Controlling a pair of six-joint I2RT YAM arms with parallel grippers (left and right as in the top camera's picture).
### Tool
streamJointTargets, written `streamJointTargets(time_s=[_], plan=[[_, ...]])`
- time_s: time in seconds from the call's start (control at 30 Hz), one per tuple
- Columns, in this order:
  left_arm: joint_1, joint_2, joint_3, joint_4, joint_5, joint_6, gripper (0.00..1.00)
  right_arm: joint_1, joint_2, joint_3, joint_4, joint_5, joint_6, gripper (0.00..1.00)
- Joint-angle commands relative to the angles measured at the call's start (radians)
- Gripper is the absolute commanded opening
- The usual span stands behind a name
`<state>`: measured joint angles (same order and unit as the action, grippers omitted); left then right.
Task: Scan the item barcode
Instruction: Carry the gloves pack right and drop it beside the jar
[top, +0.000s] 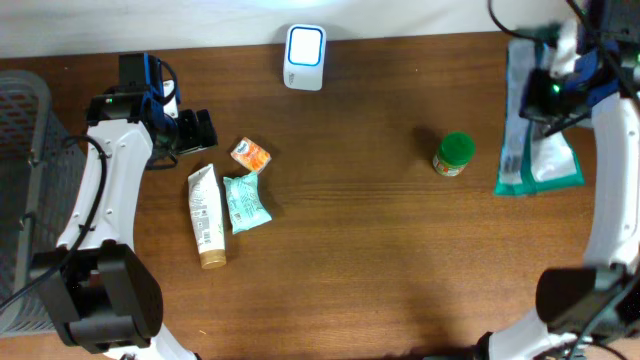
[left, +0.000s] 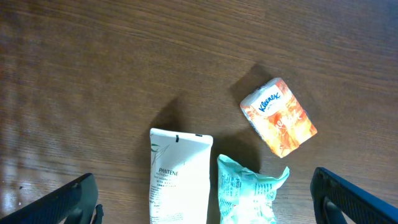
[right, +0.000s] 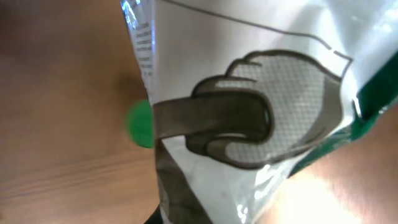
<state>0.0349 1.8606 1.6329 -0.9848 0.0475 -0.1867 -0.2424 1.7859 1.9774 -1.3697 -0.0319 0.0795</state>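
The white barcode scanner (top: 304, 57) with a blue-lit face stands at the table's far edge. My right gripper (top: 548, 84) is at the far right, shut on a white and green plastic package of gloves (top: 538, 150). The package hangs down toward the table. It fills the right wrist view, where its glove picture (right: 261, 112) faces the camera and hides the jaws. My left gripper (top: 203, 131) stands open at the left, just above a white Pantene tube (left: 180, 180), a teal packet (left: 249, 193) and an orange Kleenex pack (left: 278, 117). Nothing is between its fingers.
A jar with a green lid (top: 454, 154) stands left of the hanging package and shows as a green blur (right: 140, 124) in the right wrist view. A grey wire basket (top: 20, 150) sits at the table's left edge. The tube (top: 206, 216), packet (top: 244, 202) and tissue pack (top: 251, 155) lie together.
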Motion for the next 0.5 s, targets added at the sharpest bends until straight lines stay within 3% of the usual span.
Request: streamJointTargets(time_s=[0.0, 0.2, 0.47], plan=[[0.001, -0.011, 0.011, -0.001, -0.003, 0.002, 0.99, -0.060, 0.085, -0.114, 0.004, -0.036, -0.057, 0.04], [0.001, -0.011, 0.011, -0.002, -0.003, 0.002, 0.99, -0.065, 0.176, -0.336, 0.176, -0.050, -0.101, 0.06], [0.001, -0.011, 0.011, -0.002, -0.003, 0.002, 0.99, -0.012, 0.232, -0.352, 0.259, -0.114, -0.110, 0.10]])
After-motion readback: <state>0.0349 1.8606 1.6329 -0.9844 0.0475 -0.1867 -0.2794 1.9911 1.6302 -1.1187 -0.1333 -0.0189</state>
